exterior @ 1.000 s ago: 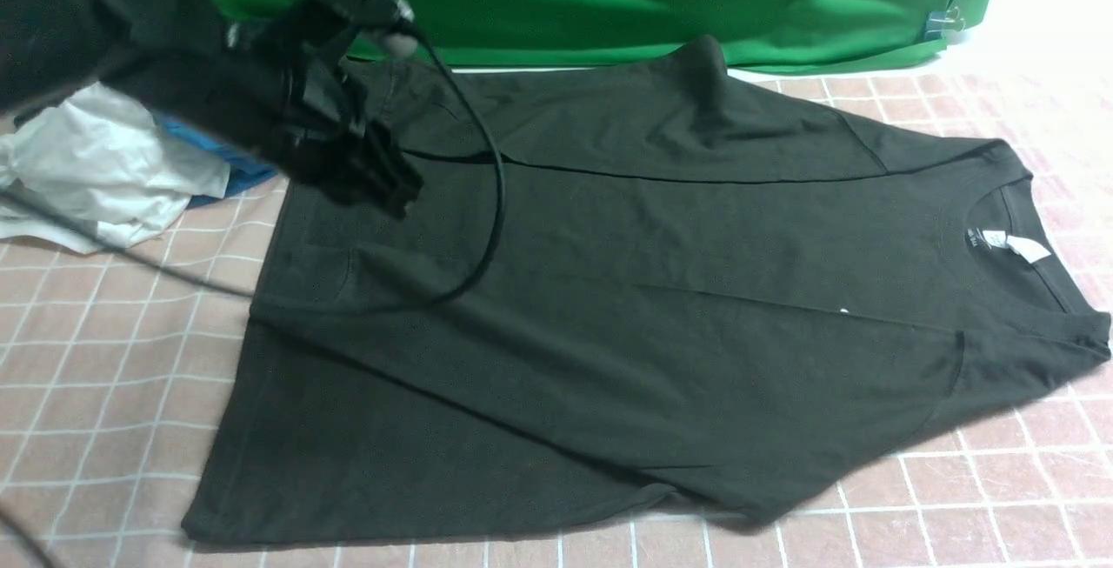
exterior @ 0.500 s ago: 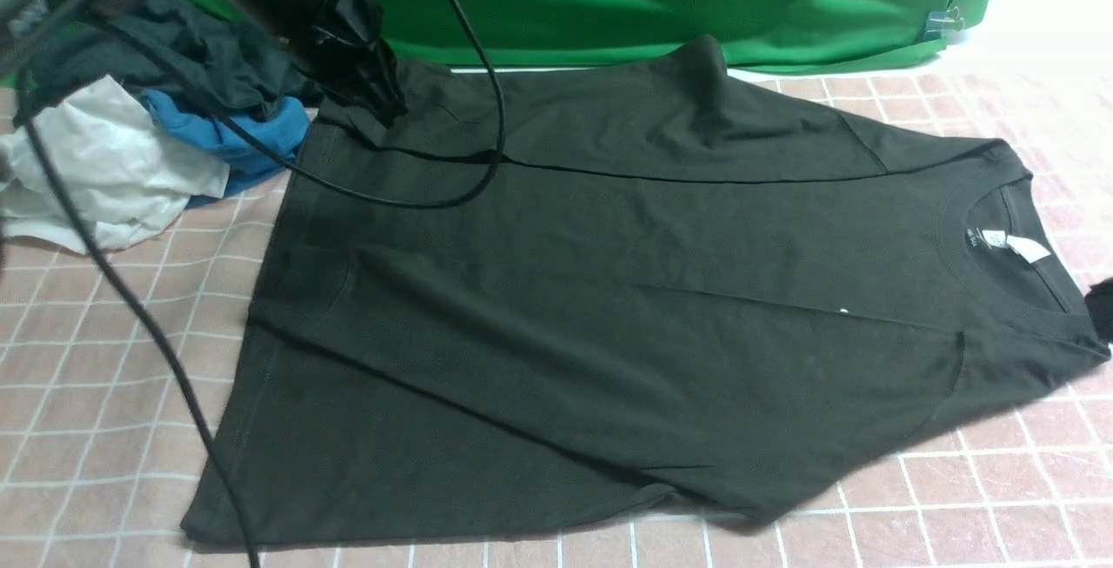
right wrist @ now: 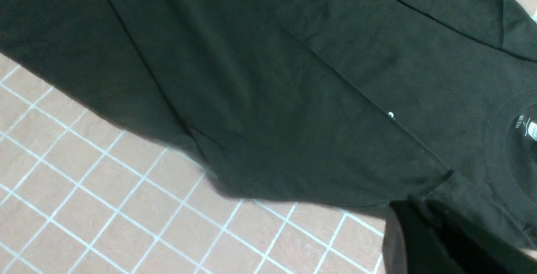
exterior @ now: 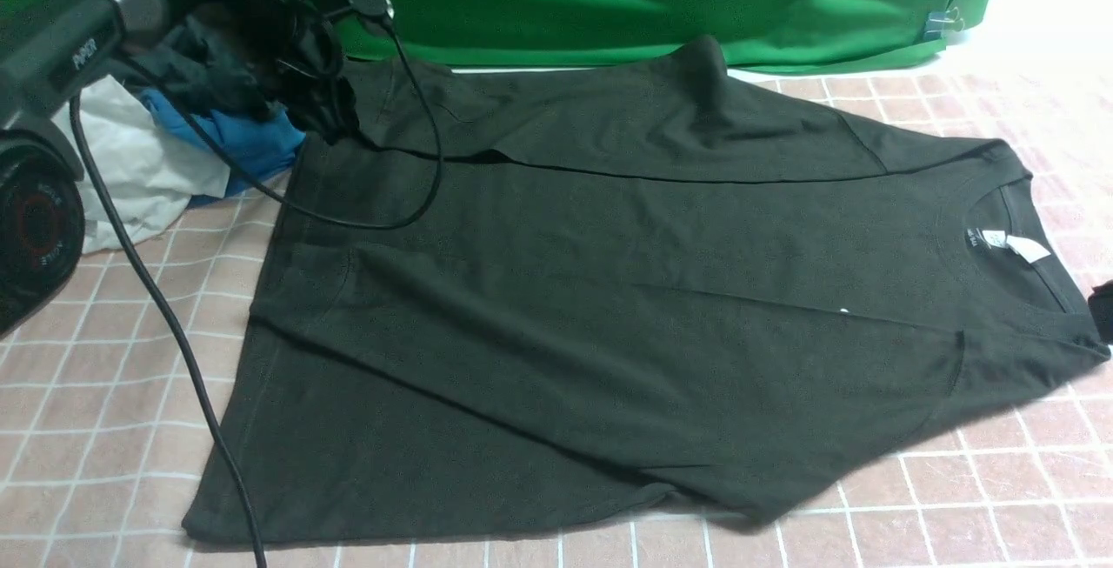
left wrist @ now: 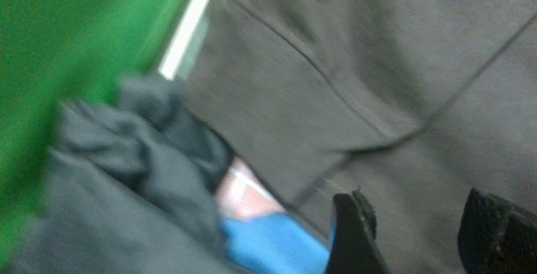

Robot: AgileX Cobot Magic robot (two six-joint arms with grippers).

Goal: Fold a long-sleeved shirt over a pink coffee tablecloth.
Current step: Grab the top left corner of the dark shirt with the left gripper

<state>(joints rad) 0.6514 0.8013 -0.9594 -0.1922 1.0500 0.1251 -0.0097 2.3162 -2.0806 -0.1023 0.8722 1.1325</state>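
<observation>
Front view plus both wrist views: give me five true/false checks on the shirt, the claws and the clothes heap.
1. The long-sleeved shirt lies spread on the pink coffee tablecloth. True.
2. Its neck label sits toward the robot's left. False: it is on the robot's right.
3. The left claw has its jaws apart. True.
4. The heap of garments lies on top of the shirt. False: it lies beside the shirt's far left corner.
5. The right claw is wide open. False: it is shut, by the shirt's shoulder.
</observation>
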